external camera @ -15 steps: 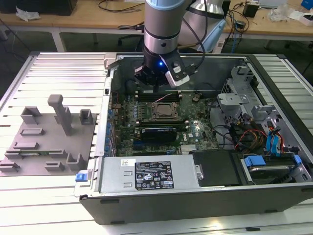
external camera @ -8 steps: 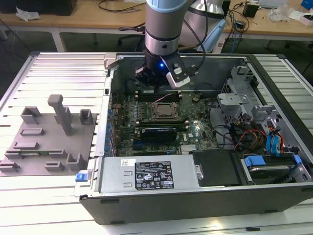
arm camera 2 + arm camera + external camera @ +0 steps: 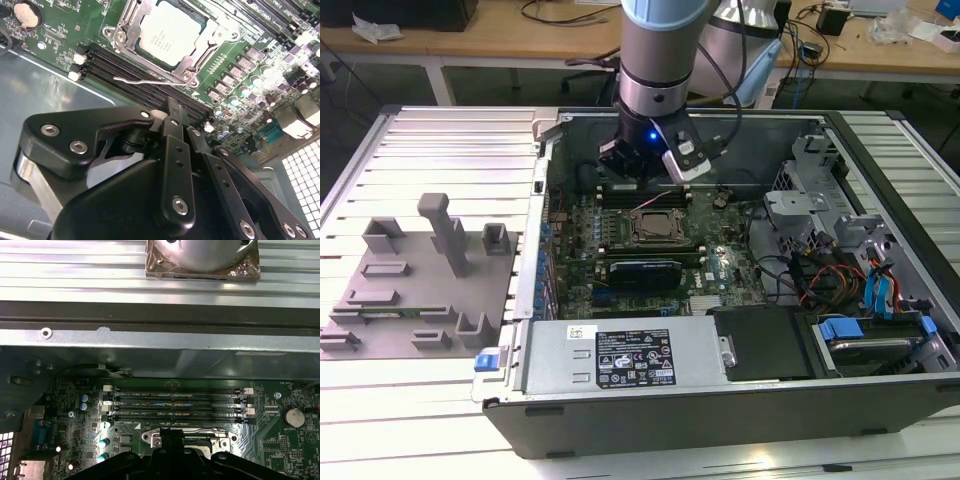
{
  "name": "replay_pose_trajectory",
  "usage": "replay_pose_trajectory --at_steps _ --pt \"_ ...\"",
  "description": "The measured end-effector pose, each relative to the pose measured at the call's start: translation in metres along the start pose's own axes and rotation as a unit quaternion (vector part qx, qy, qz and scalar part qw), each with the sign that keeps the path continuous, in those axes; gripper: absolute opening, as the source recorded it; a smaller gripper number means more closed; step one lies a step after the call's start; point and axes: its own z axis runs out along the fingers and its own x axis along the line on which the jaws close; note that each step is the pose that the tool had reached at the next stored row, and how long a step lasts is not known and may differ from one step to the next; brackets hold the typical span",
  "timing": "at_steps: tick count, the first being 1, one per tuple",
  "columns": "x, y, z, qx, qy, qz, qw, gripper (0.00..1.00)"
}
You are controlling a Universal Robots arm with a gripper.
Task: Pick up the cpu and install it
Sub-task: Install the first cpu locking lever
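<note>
The cpu (image 3: 167, 37), a flat silvery-white square, lies inside the metal socket frame (image 3: 125, 30) on the green motherboard. A thin wire lever (image 3: 145, 80) of the socket sticks out over the dark memory slots (image 3: 125, 67). My gripper (image 3: 172, 107) hovers just beside the socket, over the memory slots, with its black fingers pressed together and nothing between them. In the exterior view the gripper (image 3: 645, 165) hangs inside the open computer case, right behind the socket (image 3: 655, 227). The first wrist view shows the shut gripper (image 3: 170, 441) at the socket's edge.
The case wall (image 3: 545, 200) stands close on the exterior view's left, and drive cages with cables (image 3: 840, 260) on its right. A power supply (image 3: 630, 358) lies in front. A grey plastic tray with posts (image 3: 420, 275) sits outside the case on the slatted table.
</note>
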Motion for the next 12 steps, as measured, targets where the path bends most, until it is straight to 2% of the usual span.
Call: replay_pose_trajectory --at_steps 12 --pt "-0.0017 -0.0015 0.0064 0.0005 0.0000 0.000 1.0000 0.11"
